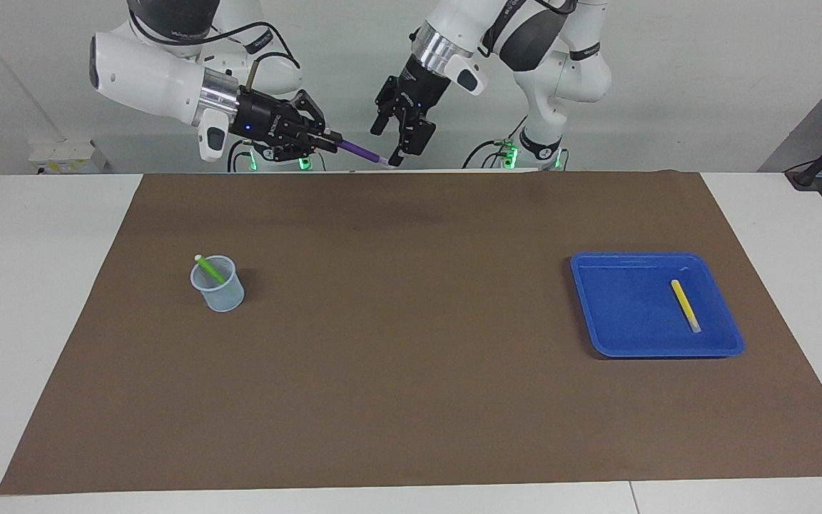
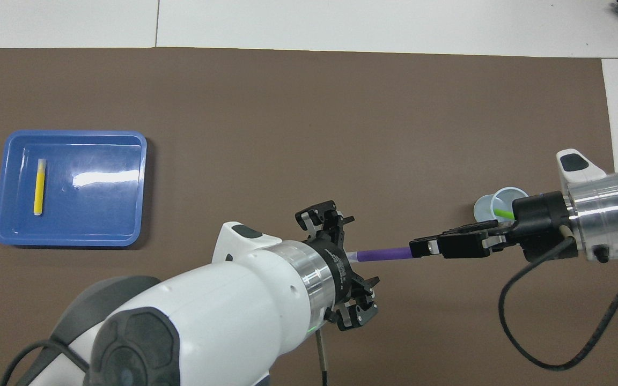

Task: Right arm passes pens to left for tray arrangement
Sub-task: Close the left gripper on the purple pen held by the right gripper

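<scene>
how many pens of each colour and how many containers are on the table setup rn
purple pen: 1, held in the right pincer
green pen: 1, in the cup
yellow pen: 1, in the blue tray
cup: 1
blue tray: 1
total: 5

Above the table edge nearest the robots, the right gripper holds one pen out level toward the left arm's end, its free end between the spread fingers of the left gripper; a cup stands on the mat toward the right arm's end, a second pen leaning inside it; the tray lies on the mat toward the left arm's end, well apart from the cup and about as far from the robots; a third pen lies flat in the tray, in the part farthest from the cup.
</scene>
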Robot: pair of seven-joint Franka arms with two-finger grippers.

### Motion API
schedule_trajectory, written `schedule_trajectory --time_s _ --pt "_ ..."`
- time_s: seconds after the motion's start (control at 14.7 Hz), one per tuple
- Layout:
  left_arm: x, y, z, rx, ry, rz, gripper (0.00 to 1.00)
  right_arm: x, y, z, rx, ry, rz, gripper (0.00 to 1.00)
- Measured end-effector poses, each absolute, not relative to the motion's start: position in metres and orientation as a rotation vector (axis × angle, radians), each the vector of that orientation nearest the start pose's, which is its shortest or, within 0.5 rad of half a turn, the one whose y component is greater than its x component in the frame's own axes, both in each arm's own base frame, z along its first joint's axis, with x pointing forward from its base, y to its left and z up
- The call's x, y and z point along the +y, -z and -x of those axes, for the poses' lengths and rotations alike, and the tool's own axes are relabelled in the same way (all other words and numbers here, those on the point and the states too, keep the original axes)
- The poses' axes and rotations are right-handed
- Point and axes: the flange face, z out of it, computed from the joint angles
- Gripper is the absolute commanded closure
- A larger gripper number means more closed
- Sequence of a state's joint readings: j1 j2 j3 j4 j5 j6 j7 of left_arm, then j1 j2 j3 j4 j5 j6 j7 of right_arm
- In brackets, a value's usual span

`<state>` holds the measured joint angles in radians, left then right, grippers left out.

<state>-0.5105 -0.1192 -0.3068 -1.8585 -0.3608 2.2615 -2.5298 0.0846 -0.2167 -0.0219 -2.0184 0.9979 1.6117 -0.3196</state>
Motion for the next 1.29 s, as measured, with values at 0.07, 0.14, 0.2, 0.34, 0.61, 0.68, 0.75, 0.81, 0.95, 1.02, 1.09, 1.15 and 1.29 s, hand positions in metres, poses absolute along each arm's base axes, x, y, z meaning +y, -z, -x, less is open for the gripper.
schedule_trajectory --time_s 0.07,0.14,0.2,0.34,0.61,0.68,0.75,0.81,0.95,1.02,1.09,1.15,1.29 --pt "-0.432 -0.622 -0.371 2.087 0.468 -1.566 0.22 0.116 -0.577 -0.476 -0.250 -0.053 2.117 1.00" --pt "-0.435 -0.620 -0.369 2.082 0.469 -1.564 0.23 0.116 -0.577 -0.476 -0.249 -0.053 2.116 1.00" --pt "-0.436 -0.616 -0.369 2.083 0.468 -1.564 0.24 0.116 -0.577 -0.476 -0.249 -0.053 2.116 1.00" --pt "-0.438 -0.608 -0.371 2.089 0.455 -1.572 0.31 0.116 -0.577 -0.476 -0.249 -0.053 2.116 1.00" --pt "-0.445 -0.603 -0.365 2.078 0.446 -1.597 0.54 0.116 -0.577 -0.476 -0.249 -0.052 2.116 1.00" --pt "-0.445 -0.603 -0.365 2.075 0.441 -1.600 0.58 0.116 -0.577 -0.476 -0.249 -0.052 2.116 1.00" --pt "-0.445 -0.603 -0.365 2.072 0.434 -1.603 0.65 0.116 -0.577 -0.476 -0.249 -0.052 2.116 1.00" --pt "-0.445 -0.603 -0.365 2.070 0.430 -1.606 0.76 0.116 -0.577 -0.476 -0.249 -0.052 2.116 1.00" --pt "-0.447 -0.603 -0.363 2.063 0.417 -1.617 0.91 0.116 -0.577 -0.476 -0.249 -0.052 2.116 1.00" --pt "-0.449 -0.602 -0.360 2.056 0.407 -1.630 0.95 0.116 -0.577 -0.476 -0.247 -0.048 2.116 1.00" --pt "-0.450 -0.602 -0.358 2.050 0.395 -1.637 1.00 0.115 -0.577 -0.476 -0.246 -0.052 2.114 1.00" --pt "-0.451 -0.603 -0.357 2.050 0.392 -1.637 1.00 0.114 -0.576 -0.475 -0.245 -0.054 2.113 1.00" --pt "-0.452 -0.603 -0.356 2.050 0.375 -1.638 1.00 0.114 -0.576 -0.475 -0.244 -0.054 2.112 1.00"
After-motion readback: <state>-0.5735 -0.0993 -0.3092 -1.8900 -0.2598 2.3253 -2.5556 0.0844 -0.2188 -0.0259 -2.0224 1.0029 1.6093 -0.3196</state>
